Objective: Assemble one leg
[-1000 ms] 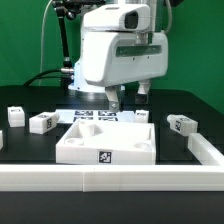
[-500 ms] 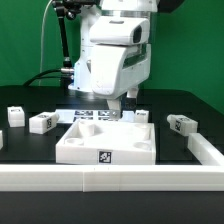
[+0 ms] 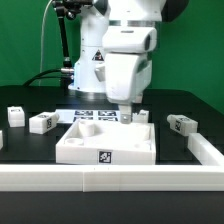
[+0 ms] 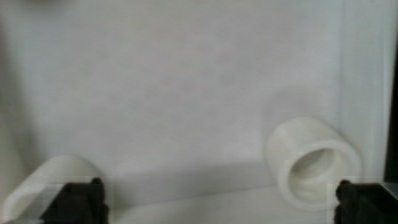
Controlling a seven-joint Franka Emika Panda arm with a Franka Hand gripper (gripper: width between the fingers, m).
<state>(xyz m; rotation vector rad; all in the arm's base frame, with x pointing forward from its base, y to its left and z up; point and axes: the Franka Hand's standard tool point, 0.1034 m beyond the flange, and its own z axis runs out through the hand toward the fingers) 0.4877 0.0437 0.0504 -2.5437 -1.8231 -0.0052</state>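
Note:
My gripper (image 3: 127, 112) hangs open and empty over the back of the large white tray-like piece (image 3: 75, 148), its fingertips just above the far rim. In the wrist view my gripper (image 4: 219, 205) shows two dark fingertips (image 4: 75, 200) wide apart with nothing between them. Below them is the tray's flat white inside (image 4: 178, 90) with two rounded bosses (image 4: 320, 155). A leg (image 3: 43, 122) lies on the black table at the exterior view's left, another leg (image 3: 14, 115) beyond it. A third leg (image 3: 181, 124) lies at the exterior view's right.
The marker board (image 3: 92, 116) lies behind the tray. One more small white block (image 3: 144, 116) sits just behind the tray's back right corner, close to my fingers. A white rail (image 3: 110, 180) runs along the front and up the right side (image 3: 205, 148).
The arm has shifted a little and turned about its wrist. The gripper now sits over the tray's back edge. Nothing was taken hold of.

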